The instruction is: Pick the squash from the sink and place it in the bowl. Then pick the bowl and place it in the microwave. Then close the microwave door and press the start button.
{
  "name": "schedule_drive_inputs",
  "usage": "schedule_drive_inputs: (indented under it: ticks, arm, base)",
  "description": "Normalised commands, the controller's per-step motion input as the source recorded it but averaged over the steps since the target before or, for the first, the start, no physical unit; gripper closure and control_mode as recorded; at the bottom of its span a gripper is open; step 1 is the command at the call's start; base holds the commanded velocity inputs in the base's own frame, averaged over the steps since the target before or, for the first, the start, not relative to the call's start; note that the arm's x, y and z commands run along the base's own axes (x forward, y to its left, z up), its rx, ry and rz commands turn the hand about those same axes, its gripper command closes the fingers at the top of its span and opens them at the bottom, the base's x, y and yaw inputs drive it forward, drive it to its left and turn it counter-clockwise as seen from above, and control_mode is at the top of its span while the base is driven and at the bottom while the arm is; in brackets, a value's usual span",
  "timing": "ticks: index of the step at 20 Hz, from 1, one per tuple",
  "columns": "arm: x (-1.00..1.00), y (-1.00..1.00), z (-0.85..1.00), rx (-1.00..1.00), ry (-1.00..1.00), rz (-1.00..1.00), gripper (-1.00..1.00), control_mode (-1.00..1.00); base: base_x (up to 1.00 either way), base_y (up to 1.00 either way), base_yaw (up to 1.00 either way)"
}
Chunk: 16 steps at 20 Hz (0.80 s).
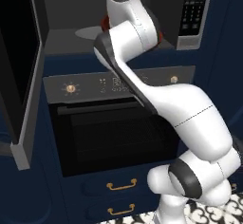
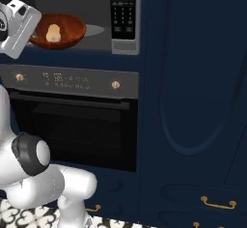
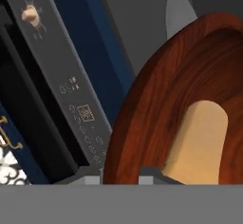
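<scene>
Right base view, largest first. Microwave (image 2: 72,14): built-in cavity above the oven (image 2: 72,125), dark inside, keypad strip (image 2: 123,9) at its right; cavity stands exposed, ready to receive. Microwave door (image 1: 21,66): swung wide on the left in left base view, dark glass in a grey steel edge, kept clear of the opening; not yet closed, start button not yet pressed.

Oven: below, control panel with knobs, glass front, bar handle; no part in the task. Drawers (image 1: 118,185) with brass pulls beneath.

Arm: reaching up and forward from the base, wrist at the microwave's mouth, hence bowl carried in edge-on from the front.

Bowl (image 2: 58,30): reddish-brown, glossy, at the front of the microwave floor; resting or just above, cannot tell which. Near rim taken from the robot's side, leaving the far side free to slide inward.

Gripper (image 3: 121,174): fingers (image 3: 152,173) narrowly apart, clamped on the bowl's rim, one tip inside the wall and one outside, seen in hand view.

Squash (image 2: 53,33): small, tan, lying inside the bowl, near the held rim. First step judged done; placing of the bowl judged nearly done.
</scene>
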Motion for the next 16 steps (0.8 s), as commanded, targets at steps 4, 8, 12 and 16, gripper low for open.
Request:
schedule_drive_inputs:
  ticks: [4, 8, 12, 16]
  arm:
    - [1.0, 0.0, -0.24, -0.21, 0.12, 0.1, 1.0, -1.0]
    - [1.0, 0.0, -0.1, -0.19, 0.07, 0.19, 1.0, -1.0]
    - [0.99, -0.01, -0.06, -0.17, 0.0, 0.22, 1.0, -1.0]
    - [1.0, 0.0, -0.33, -0.19, 0.06, 0.24, 1.0, -1.0]
  base:
    - [0.0, 0.0, 0.0]
    - [0.0, 0.0, 0.0]
    - [0.0, 0.0, 0.0]
    - [0.0, 0.0, 0.0]
